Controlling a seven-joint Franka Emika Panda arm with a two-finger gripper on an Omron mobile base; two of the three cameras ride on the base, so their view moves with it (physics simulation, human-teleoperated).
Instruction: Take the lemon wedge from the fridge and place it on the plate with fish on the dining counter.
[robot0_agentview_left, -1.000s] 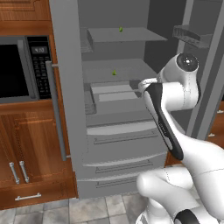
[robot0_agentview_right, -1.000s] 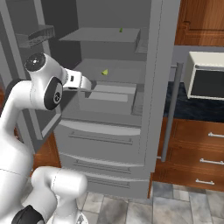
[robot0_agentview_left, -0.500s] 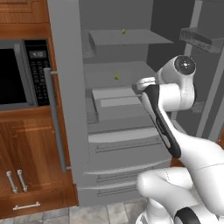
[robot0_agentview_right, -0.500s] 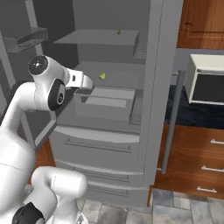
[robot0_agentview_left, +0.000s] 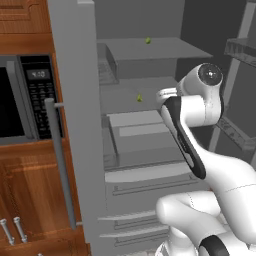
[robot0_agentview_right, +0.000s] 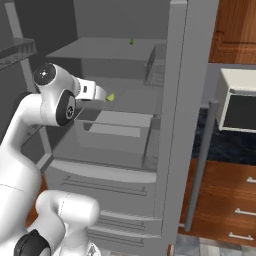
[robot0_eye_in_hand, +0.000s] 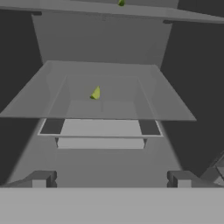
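A: Nearest the hand, what room does the gripper (robot0_eye_in_hand: 111, 179) have?

B: Its two finger tips (robot0_eye_in_hand: 41, 179) stand far apart, released and holding nothing. They point into the open fridge (robot0_agentview_left: 80, 125), with free space between them and the grey bin (robot0_eye_in_hand: 100, 133) lying just ahead and below.

A: And the edges beyond that?

B: The front lip of the middle shelf (robot0_eye_in_hand: 98, 111) crosses just past the bin. The lemon wedge (robot0_eye_in_hand: 96, 92) sits on that shelf, left of centre, set back from the lip and well apart from both side walls.

A: How many yellow-green pieces are there?

B: Two. The wedge on the middle shelf, and a second small green piece (robot0_agentview_left: 148, 40) on the upper shelf (robot0_agentview_left: 150, 50), farther back and higher.

A: What stands around the opening?

B: From the left base camera, the open left door (robot0_agentview_left: 75, 120) with its vertical bar handle (robot0_agentview_left: 59, 160) stands beside a black microwave (robot0_agentview_left: 25, 97) set in wooden cabinets (robot0_agentview_left: 30, 200). Three drawer fronts (robot0_agentview_left: 145, 185) close the fridge below the bin. The arm's wrist (robot0_agentview_right: 90, 91) sits just short of the wedge's shelf.
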